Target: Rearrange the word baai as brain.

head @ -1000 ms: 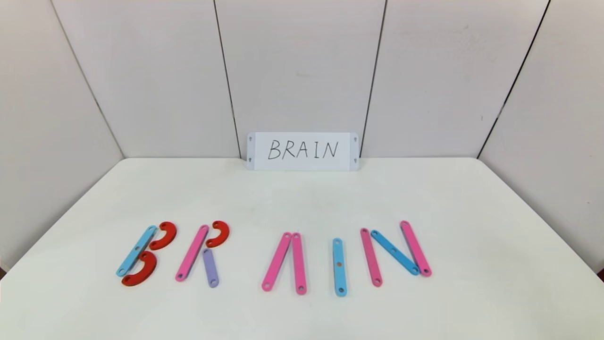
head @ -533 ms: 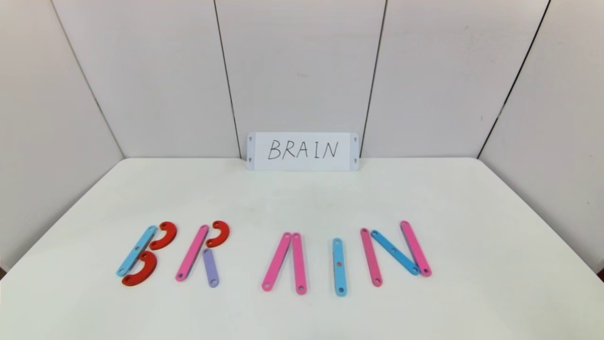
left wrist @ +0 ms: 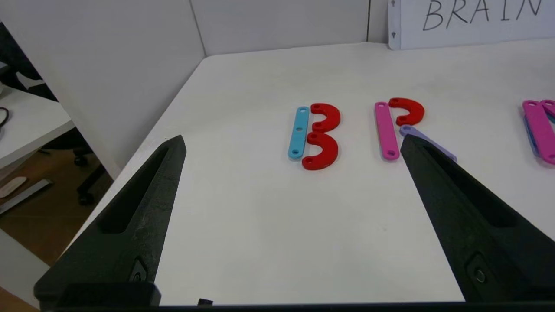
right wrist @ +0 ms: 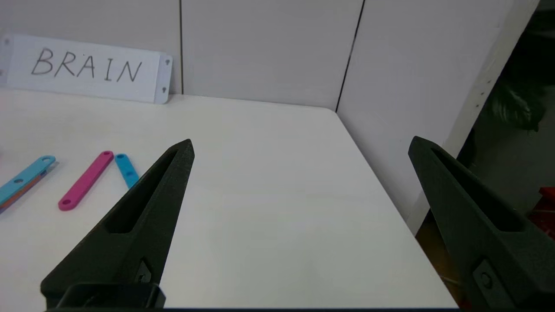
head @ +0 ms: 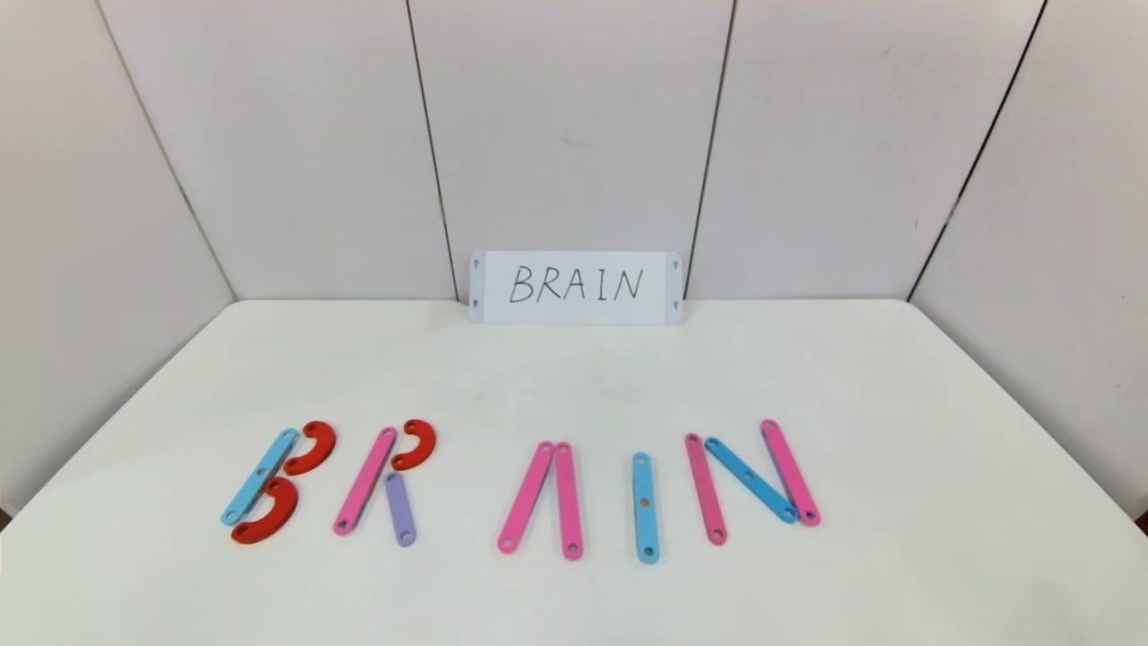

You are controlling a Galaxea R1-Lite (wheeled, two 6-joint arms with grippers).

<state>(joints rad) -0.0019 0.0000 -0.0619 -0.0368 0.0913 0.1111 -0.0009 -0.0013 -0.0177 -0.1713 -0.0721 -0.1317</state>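
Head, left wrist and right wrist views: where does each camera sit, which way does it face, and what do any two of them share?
Head view: high and centred, looking forward and down at the table and the plastic letters; no part of the robot shows.
Left wrist view: low at the table's left near corner, facing the B and R; the open left gripper frames it.
Right wrist view: low at the right near corner, facing the far right corner; the open right gripper frames it.
Shared: all three show the BRAIN card.
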